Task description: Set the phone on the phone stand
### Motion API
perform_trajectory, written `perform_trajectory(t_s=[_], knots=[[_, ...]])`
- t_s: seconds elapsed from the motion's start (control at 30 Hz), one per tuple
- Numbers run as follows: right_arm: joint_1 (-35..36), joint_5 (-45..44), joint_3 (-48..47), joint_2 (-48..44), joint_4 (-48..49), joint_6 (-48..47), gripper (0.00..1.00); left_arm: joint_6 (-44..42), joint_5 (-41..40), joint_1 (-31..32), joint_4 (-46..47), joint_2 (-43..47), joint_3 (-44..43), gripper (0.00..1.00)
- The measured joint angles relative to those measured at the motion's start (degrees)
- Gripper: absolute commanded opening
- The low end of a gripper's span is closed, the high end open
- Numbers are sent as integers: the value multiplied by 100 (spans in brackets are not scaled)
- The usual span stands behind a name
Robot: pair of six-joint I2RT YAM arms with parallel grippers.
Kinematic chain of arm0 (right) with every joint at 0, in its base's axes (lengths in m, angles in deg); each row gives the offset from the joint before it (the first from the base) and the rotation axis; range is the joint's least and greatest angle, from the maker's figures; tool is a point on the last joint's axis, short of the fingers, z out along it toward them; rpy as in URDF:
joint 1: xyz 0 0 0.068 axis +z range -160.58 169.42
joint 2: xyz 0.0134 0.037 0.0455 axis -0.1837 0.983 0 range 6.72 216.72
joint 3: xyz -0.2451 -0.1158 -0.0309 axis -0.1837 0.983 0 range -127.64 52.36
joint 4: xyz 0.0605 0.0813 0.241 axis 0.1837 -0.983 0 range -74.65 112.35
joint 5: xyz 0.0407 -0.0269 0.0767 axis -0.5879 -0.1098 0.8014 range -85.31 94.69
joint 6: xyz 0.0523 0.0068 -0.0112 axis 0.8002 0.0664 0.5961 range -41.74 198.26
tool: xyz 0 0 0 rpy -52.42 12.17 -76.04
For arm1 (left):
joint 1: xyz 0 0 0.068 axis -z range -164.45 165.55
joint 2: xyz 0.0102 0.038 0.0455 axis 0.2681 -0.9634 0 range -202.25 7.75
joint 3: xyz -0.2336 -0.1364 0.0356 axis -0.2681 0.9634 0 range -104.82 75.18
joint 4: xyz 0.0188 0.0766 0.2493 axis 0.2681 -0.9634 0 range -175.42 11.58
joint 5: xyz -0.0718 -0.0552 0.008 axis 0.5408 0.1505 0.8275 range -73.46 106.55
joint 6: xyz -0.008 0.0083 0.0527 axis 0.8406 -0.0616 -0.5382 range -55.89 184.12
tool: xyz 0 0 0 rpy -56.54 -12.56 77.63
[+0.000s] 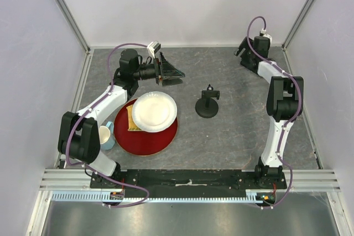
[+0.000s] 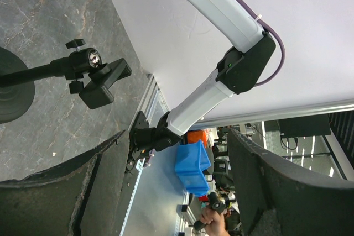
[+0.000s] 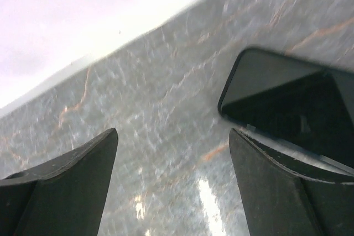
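The phone (image 3: 287,100) is a glossy black slab lying flat on the grey table, seen in the right wrist view just past my right finger. In the top view I cannot make it out under the right arm. My right gripper (image 3: 171,183) is open and empty, low over the table in the back right corner (image 1: 241,51). The phone stand (image 1: 207,105) stands upright mid-table, with a round base, a post and an empty cradle (image 2: 104,83). My left gripper (image 1: 178,74) is open and empty at the back, left of the stand, held sideways (image 2: 177,186).
A red plate (image 1: 160,142) at front left carries a white plate (image 1: 154,111) and a yellow piece (image 1: 131,119). A white and blue cup (image 1: 105,135) stands beside it, next to the left arm. White walls enclose the table on three sides.
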Motion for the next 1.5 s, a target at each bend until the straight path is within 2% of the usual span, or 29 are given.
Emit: perform_trajectory(t_s=[0.13, 0.33, 0.4, 0.8, 1.23, 1.5], knots=[[-210, -120, -297, 114, 317, -203, 89, 0, 0, 0, 0, 4, 0, 77], [-549, -4, -1683, 1045, 420, -319, 90, 2, 2, 2, 13, 7, 0, 77], [-643, -26, -1840, 1241, 411, -321, 91, 2, 2, 0, 26, 7, 0, 77], [-922, -297, -1851, 1565, -101, -433, 91, 7, 7, 44, 81, 7, 2, 77], [-1198, 369, -1823, 1565, -691, -485, 91, 24, 7, 66, 81, 4, 4, 77], [-1187, 688, -1193, 1211, -566, -562, 91, 26, 9, 81, 81, 4, 4, 77]])
